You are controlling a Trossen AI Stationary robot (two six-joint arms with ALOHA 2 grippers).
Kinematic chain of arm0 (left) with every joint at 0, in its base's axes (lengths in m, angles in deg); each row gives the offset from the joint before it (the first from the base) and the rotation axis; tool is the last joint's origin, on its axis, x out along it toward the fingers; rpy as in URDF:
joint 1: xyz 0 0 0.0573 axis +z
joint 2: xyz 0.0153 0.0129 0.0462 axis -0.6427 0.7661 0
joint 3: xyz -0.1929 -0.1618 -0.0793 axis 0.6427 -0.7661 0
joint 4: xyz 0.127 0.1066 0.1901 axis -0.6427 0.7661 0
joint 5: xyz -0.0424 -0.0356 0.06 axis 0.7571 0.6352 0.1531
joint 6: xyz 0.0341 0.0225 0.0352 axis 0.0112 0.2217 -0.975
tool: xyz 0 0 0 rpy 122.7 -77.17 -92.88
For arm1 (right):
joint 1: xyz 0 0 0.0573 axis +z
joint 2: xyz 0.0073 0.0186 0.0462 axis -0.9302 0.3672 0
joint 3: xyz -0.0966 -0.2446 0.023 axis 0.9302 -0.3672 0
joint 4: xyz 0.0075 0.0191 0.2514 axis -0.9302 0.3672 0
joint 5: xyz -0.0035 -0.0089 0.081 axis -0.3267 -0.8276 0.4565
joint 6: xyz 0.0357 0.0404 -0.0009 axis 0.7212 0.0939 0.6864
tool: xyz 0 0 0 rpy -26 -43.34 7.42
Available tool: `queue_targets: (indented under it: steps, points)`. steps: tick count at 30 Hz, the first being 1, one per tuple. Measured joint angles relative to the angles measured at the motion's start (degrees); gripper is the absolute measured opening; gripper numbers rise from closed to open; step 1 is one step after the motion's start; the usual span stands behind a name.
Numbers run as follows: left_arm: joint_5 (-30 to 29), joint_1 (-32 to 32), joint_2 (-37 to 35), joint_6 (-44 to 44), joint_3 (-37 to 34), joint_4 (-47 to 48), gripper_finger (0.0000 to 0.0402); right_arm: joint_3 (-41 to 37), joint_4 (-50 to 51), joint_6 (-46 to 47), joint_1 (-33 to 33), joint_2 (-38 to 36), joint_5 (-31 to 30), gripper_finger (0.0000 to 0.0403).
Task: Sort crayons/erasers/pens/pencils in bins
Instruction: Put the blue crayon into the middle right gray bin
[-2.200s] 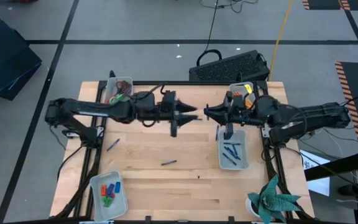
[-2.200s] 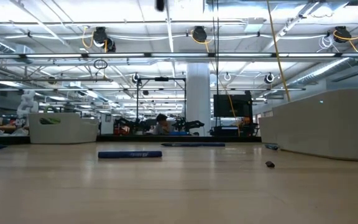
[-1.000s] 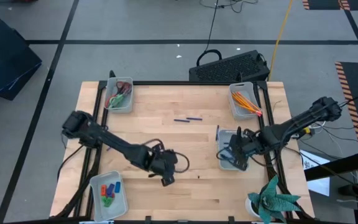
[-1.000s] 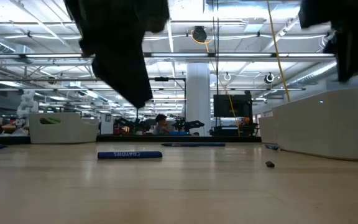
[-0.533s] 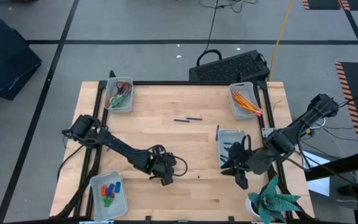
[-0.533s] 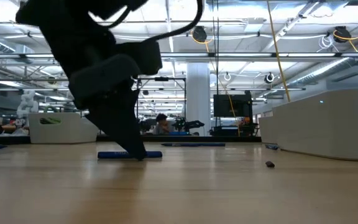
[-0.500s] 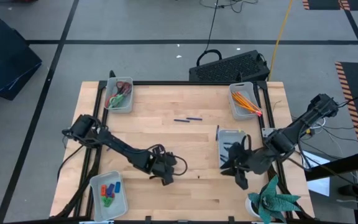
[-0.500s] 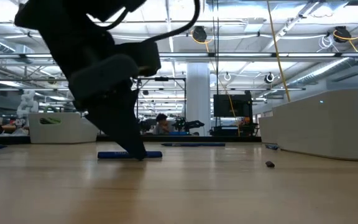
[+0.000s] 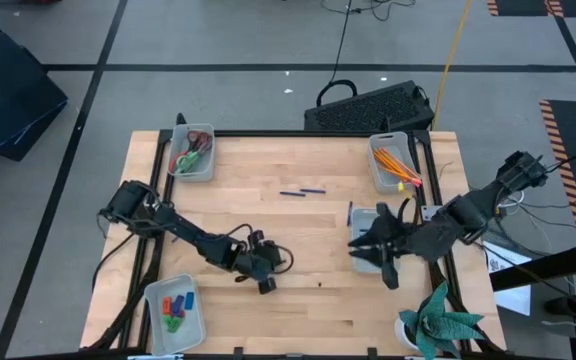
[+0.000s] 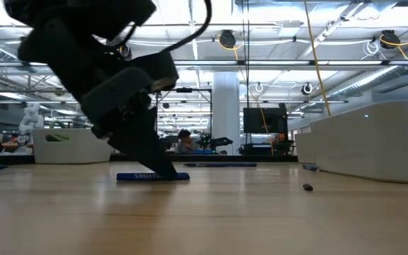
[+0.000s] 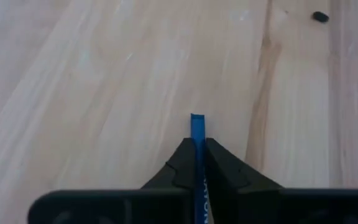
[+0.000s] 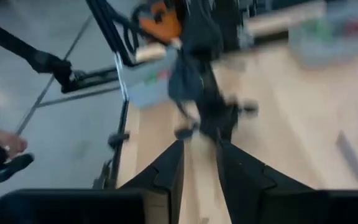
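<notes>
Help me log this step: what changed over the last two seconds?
The left gripper swung from the table's far middle down to the near centre and closed on the blue pen. The right gripper dropped from the pencil bin to beside the pen bin. Bins stayed put.

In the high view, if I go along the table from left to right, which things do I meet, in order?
Bin of erasers → bin with scissors → left gripper, shut on a blue crayon → two pens lying loose on the wood → right gripper → bin of pencils → green plant.
</notes>
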Motion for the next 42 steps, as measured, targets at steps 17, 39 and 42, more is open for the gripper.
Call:
queue_targets:
  steps: [17, 39, 42]
  points:
    - [7.60, 8.81, -2.70, -16.64, 27.27, 13.99, 0.0015, 2.93, -2.97, -23.76, -7.19, -12.35, -1.76, 0.0129]
    - [14.26, 14.12, -2.51, -27.09, 37.78, -26.61, 0.0020, -17.06, -14.62, -16.74, -8.56, -15.78, 0.32, 0.0195]
    - [13.08, 13.20, -2.70, -28.92, 37.81, -29.74, 0.0021, -21.91, -26.70, -15.62, -8.56, -15.85, 0.29, 0.0196]
